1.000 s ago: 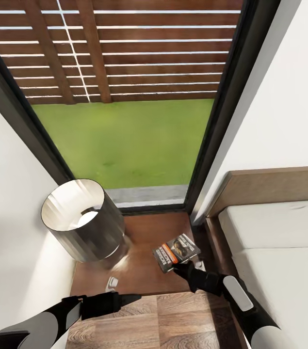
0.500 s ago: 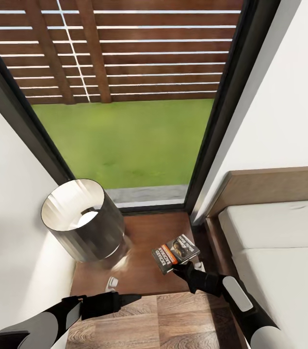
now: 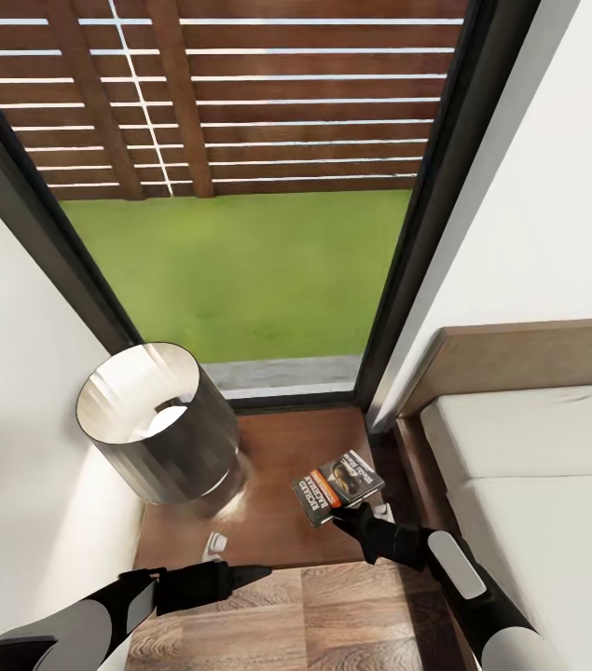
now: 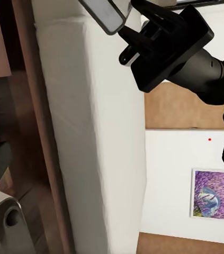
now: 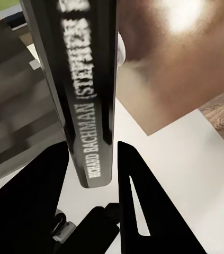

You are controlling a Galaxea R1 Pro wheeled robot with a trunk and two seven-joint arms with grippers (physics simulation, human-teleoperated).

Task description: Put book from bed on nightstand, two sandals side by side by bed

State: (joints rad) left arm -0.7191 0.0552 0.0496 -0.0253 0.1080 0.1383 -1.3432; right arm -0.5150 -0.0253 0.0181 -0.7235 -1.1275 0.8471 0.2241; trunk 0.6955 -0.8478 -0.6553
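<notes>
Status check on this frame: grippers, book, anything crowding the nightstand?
Right gripper shut on the book, held over the nightstand. Left gripper idle at its front edge, jaws unclear. Lamp crowds the left side.

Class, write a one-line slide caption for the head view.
Right gripper holds the book over the nightstand, between the lamp and the bed.

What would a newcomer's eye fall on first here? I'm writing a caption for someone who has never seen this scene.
Likely the book, clamped in the right gripper over the nightstand beside the bed. Next, the grey drum-shaded lamp on the nightstand's left side, and the tall window behind, showing green lawn and a slatted wooden fence.
</notes>
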